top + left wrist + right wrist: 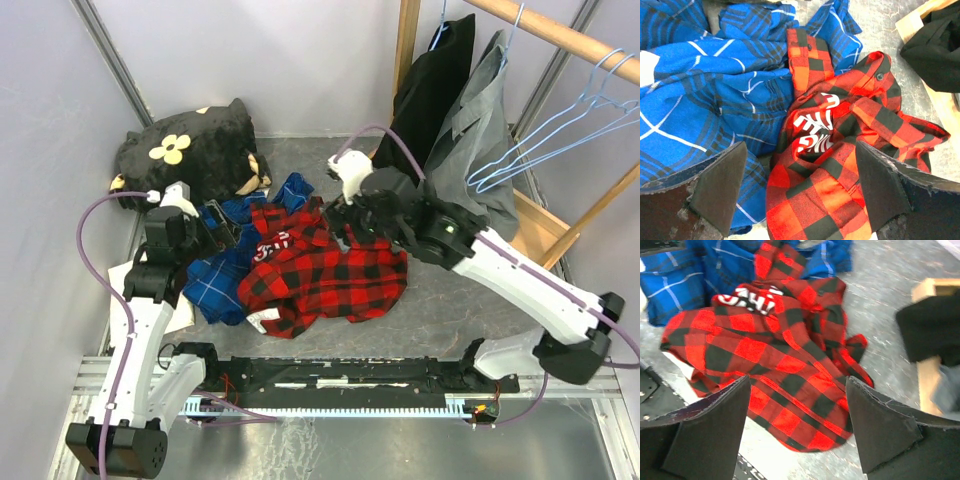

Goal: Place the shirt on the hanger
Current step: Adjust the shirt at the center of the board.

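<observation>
Both wide open and empty, the left gripper and right gripper hang over the crumpled shirt, its white lettering too folded to read.

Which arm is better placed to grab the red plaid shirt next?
Right, probably: the right pincer hangs open squarely over the shirt, with the hanger on its side; the left pincer straddles the shirt's edge and the blue shirt.

Your red-and-black plaid flannel shirt lies on the grey desk, its left edge against the blue plaid shirt.
</observation>
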Controlling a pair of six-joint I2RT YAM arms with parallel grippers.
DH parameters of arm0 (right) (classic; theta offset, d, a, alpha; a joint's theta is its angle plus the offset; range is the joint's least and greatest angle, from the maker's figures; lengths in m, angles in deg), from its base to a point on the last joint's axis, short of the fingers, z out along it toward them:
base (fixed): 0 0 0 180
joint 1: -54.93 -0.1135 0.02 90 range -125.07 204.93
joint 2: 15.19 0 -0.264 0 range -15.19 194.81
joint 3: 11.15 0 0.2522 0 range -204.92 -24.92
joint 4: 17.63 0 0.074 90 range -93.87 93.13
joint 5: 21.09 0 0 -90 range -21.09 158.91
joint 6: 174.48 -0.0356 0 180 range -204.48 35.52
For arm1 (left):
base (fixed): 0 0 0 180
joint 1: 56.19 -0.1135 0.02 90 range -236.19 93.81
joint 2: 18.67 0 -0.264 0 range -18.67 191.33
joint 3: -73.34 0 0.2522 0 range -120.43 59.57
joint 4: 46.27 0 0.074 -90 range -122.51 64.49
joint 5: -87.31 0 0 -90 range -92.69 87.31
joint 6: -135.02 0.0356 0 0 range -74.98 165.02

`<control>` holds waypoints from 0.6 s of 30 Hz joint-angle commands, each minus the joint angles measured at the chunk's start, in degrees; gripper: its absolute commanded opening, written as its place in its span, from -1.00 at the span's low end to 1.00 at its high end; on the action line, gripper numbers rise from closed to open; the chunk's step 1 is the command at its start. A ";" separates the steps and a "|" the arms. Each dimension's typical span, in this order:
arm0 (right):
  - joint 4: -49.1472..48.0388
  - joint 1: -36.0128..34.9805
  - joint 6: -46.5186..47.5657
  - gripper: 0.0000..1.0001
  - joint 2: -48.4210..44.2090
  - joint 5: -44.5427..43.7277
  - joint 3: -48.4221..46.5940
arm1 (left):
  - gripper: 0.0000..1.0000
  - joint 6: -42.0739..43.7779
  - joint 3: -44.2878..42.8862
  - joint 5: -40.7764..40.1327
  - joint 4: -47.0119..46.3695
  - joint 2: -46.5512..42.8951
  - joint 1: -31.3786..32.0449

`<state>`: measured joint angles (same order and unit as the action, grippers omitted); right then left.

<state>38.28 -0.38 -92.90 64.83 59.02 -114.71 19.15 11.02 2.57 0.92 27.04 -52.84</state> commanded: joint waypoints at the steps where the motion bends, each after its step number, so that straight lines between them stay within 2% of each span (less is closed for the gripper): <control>1: 2.57 0.05 -2.40 0.68 -6.59 -10.89 5.06 | 0.90 0.06 1.57 3.76 -4.49 0.14 0.06; 6: -0.57 0.11 -0.64 0.69 -8.33 1.97 11.73 | 0.90 0.66 2.58 3.96 -4.62 1.34 0.07; 8: -1.99 0.09 -0.01 0.69 -7.23 4.26 12.45 | 0.89 0.58 2.59 3.50 -4.38 1.72 0.02; 11: -3.05 0.04 1.28 0.70 -4.50 1.83 12.08 | 0.89 0.06 2.14 2.70 -3.94 1.90 0.07; 15: -3.57 0.57 4.97 0.79 0.31 -6.64 10.24 | 0.90 0.47 1.54 1.83 -2.92 0.66 0.06; 18: -2.35 3.11 9.14 0.85 5.28 -4.76 7.47 | 0.91 0.95 1.55 1.90 -2.71 -0.45 0.07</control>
<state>37.64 0.28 -89.73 65.67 56.23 -102.67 19.18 13.58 4.88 -0.02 28.72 -52.84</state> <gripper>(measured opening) 0.913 0.951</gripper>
